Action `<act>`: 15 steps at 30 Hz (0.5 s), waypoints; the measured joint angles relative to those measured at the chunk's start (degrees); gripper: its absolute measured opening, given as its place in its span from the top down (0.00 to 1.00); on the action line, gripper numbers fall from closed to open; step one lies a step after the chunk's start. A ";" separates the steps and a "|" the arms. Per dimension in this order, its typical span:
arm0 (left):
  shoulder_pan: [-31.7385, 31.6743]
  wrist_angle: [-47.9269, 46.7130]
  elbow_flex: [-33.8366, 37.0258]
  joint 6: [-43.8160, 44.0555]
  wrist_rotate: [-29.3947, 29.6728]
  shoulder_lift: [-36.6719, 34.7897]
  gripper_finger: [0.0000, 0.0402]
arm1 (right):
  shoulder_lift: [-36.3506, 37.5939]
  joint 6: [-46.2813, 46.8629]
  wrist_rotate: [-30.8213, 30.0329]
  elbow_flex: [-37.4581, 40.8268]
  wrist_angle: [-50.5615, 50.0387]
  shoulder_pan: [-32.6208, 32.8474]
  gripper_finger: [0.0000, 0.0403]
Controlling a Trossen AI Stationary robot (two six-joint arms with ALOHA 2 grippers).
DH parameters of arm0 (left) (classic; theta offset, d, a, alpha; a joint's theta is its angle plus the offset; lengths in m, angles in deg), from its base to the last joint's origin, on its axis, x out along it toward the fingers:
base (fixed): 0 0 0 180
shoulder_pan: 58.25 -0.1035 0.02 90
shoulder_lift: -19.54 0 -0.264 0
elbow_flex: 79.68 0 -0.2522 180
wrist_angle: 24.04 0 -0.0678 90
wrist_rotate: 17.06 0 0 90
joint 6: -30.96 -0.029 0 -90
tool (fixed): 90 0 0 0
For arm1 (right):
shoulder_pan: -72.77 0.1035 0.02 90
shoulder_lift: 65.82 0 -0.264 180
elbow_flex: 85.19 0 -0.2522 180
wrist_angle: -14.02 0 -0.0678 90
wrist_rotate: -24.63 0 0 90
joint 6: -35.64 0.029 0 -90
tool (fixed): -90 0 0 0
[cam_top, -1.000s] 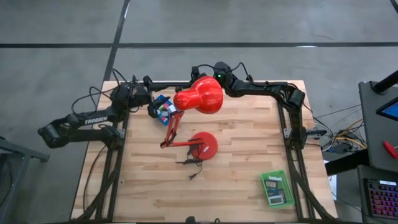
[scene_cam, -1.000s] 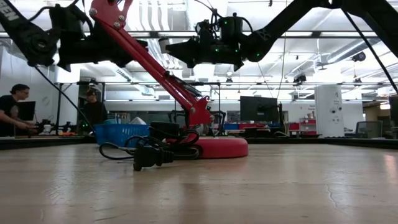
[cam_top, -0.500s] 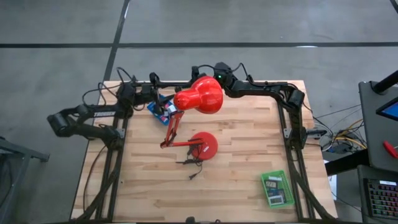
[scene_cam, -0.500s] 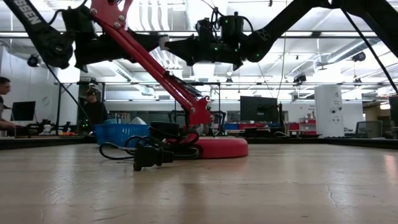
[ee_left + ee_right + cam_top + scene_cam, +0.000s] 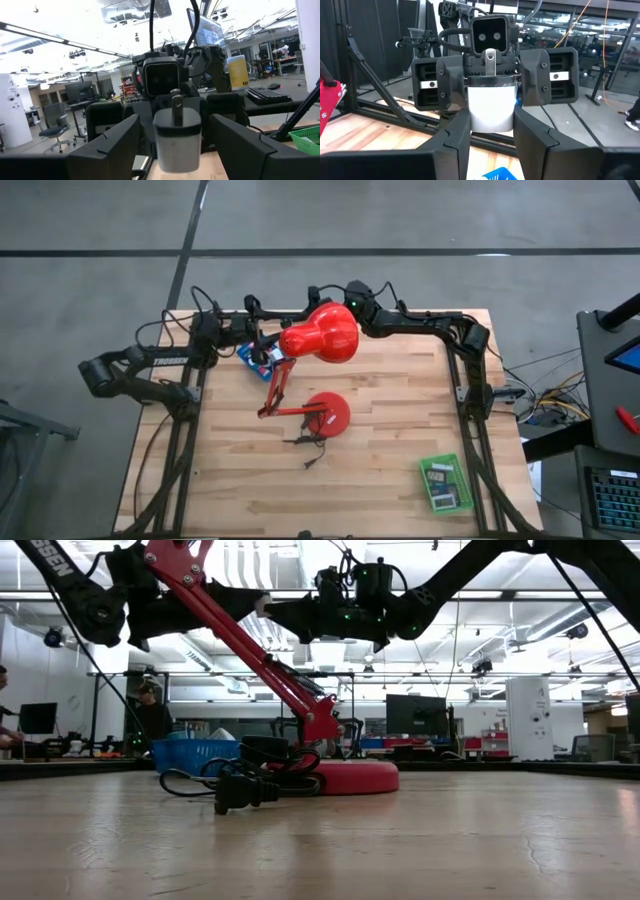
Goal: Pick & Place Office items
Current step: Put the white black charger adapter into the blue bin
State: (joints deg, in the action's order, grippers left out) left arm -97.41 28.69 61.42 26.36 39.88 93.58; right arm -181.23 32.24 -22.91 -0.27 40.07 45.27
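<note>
From above, the left gripper (image 5: 262, 341) and right gripper (image 5: 312, 298) meet at the table's (image 5: 400, 420) far edge, over the blue tray (image 5: 256, 354), right by the red lamp (image 5: 318, 332). A green tray (image 5: 446, 484) of items sits in the near right corner.

Low view: both grippers hang high, nose to nose.

Left wrist: a white block (image 5: 176, 135) is between its 2 open fingers (image 5: 111, 145).

Right wrist: the same block (image 5: 491, 107) sits between its fingers (image 5: 458, 131) too, and only this gripper is pinching it.

An open-plan lab: monitors (image 5: 413, 712), office chairs (image 5: 52, 131) (ceiling strip lights overhead).
</note>
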 joint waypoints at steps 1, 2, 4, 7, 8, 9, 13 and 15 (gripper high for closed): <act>0.17 0.00 -0.06 -0.23 0.00 0.00 0.38 | 0.00 0.00 0.01 -0.04 -0.02 0.00 0.73; 0.33 -0.01 -0.10 -0.64 0.00 0.00 0.38 | 0.00 0.00 0.00 -0.09 -0.05 0.01 0.73; 0.74 -0.04 -0.13 -1.31 0.00 0.00 0.39 | 0.00 0.00 0.01 -0.26 -0.04 0.07 0.73; 1.18 -0.04 -0.60 -1.64 0.04 0.00 0.39 | 0.00 -0.02 0.04 -0.64 0.00 0.17 0.73; 1.27 -0.04 -0.74 -1.78 0.02 0.00 0.39 | 0.00 -0.01 0.03 -0.70 -0.02 0.17 0.73; 1.37 -0.05 -0.86 -1.91 0.02 0.00 0.39 | 0.00 -0.02 0.04 -0.74 -0.02 0.17 0.73; 1.43 -0.07 -1.04 -2.47 0.04 0.00 0.39 | 0.00 -0.01 0.04 -0.85 -0.02 0.23 0.73; 1.43 -0.28 -1.04 -2.58 0.08 0.04 0.39 | 0.00 -0.02 0.04 -0.85 -0.02 0.27 0.73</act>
State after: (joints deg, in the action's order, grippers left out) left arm -95.98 28.41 60.39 23.77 39.95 93.62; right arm -181.23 32.21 -22.87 -1.12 40.05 45.53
